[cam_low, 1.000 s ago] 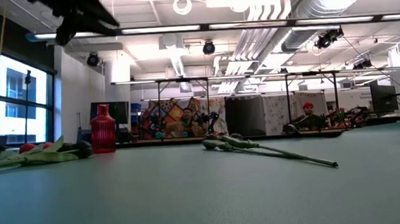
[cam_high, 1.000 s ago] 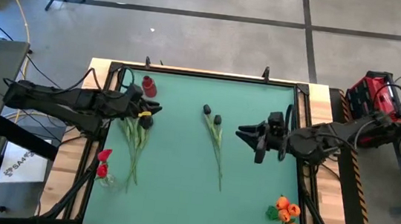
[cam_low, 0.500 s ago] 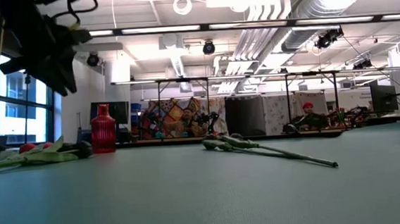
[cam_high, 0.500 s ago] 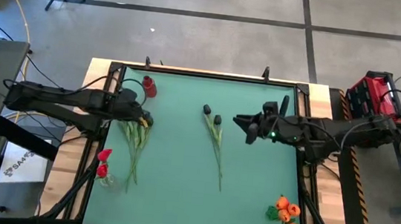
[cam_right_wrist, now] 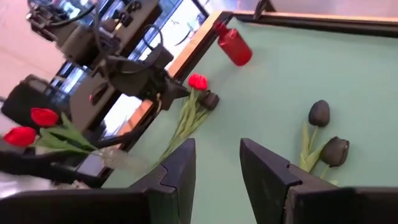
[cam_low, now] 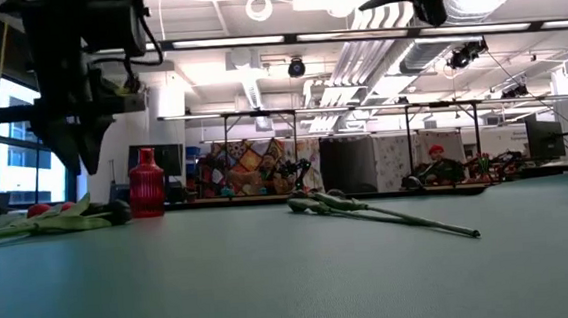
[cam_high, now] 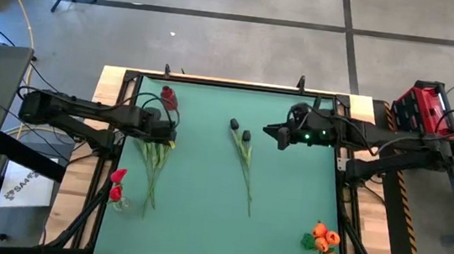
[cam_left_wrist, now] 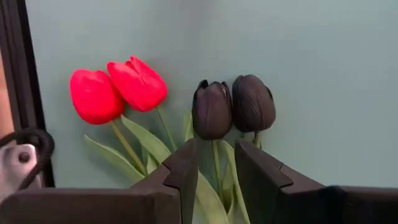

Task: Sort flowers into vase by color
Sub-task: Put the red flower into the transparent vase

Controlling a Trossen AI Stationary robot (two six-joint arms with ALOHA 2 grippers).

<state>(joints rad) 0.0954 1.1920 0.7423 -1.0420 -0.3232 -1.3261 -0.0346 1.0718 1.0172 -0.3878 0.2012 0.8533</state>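
Note:
A bunch of tulips (cam_high: 154,160) lies flat at the table's left; its two red heads (cam_left_wrist: 118,90) and two black heads (cam_left_wrist: 233,106) point toward the far edge. My left gripper (cam_left_wrist: 217,168) is open and hovers just above the bunch (cam_low: 73,159), a finger on either side of the black tulips' stems, touching nothing. Two more black tulips (cam_high: 242,145) lie flat in the table's middle. My right gripper (cam_high: 273,134) is open and empty, up in the air to their right (cam_right_wrist: 217,168).
A red vase (cam_high: 168,97) stands at the far left, close to my left gripper. A clear vase with red tulips (cam_high: 117,187) stands at the near left. Orange-yellow flowers (cam_high: 325,241) stand at the near right corner.
My left gripper has come down from high above the table to just over the bunch's heads and has tipped to point down. My right gripper has swung toward the table's far edge and a little to the left, turning as it went. The flowers have stayed still.

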